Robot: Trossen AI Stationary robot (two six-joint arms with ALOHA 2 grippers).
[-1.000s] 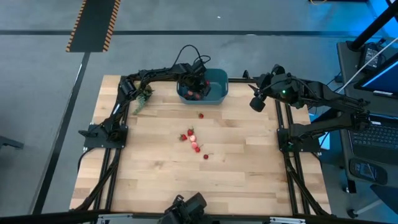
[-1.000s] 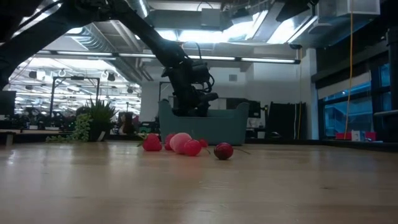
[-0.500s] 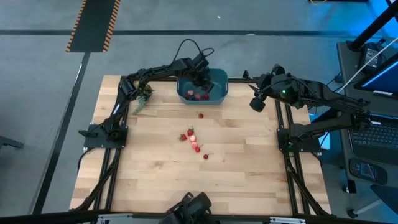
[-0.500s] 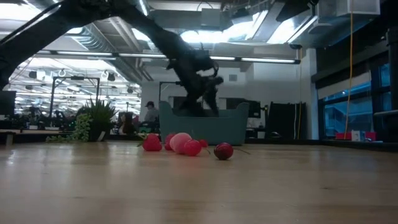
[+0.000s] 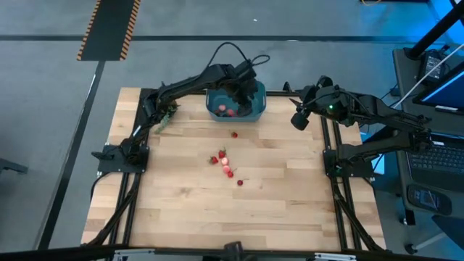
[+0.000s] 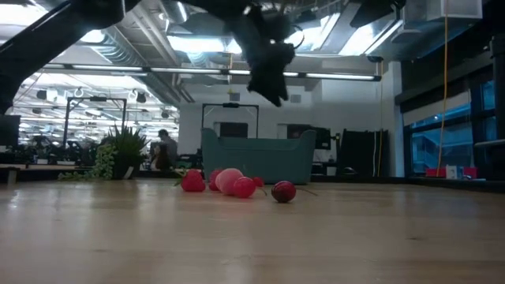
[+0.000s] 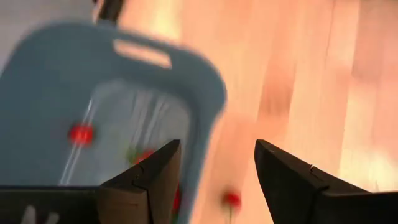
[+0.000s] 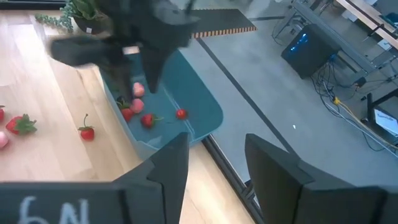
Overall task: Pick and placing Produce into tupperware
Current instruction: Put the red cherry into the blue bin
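Observation:
The teal tupperware [image 5: 255, 109] stands at the table's far edge and holds several small red pieces of produce [image 5: 230, 111]. More of them lie loose on the wood near the table's middle [image 5: 221, 157], and one sits just in front of the tub [image 5: 234, 134]. My left gripper [image 5: 245, 88] hangs above the tub, open, with nothing between its fingers [image 7: 217, 168]. In the low view it is well above the rim [image 6: 272, 83]. My right gripper [image 5: 297, 119] waits open to the right of the tub, raised above the table [image 8: 217, 162].
A green leafy plant [image 5: 165, 114] sits at the far left, beside the tub. In the low view the loose pieces [image 6: 229, 180] lie in front of the tub [image 6: 256, 158]. Bare wood stretches over the table's near half.
My left gripper has risen out of the tub, from down among the pieces to well above the rim. It has drifted a little toward the table's right edge and rolled about its own axis. The tub and the loose pieces have stayed where they were.

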